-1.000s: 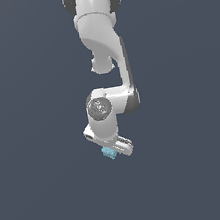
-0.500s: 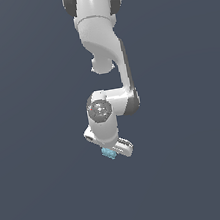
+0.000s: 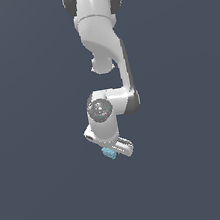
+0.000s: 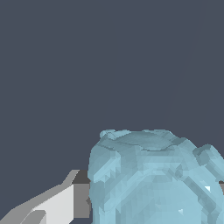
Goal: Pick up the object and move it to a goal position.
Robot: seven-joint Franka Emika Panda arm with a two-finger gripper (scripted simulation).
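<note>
The object is a small light-blue lumpy block that peeks out just below the white hand of the arm in the exterior view. In the wrist view the block fills the near part of the picture, with rounded bumps on its faces. My gripper is shut on the block, and one white and grey finger presses against its side. The other finger is hidden behind the block. The block hangs in the air, clear of any surface.
The white arm reaches down from the upper edge of the exterior view. All around it is a plain dark blue-grey background with no other objects in view.
The arm's wrist and hand have stayed in nearly the same place in the exterior view, and so has the block. The grip has not changed.
</note>
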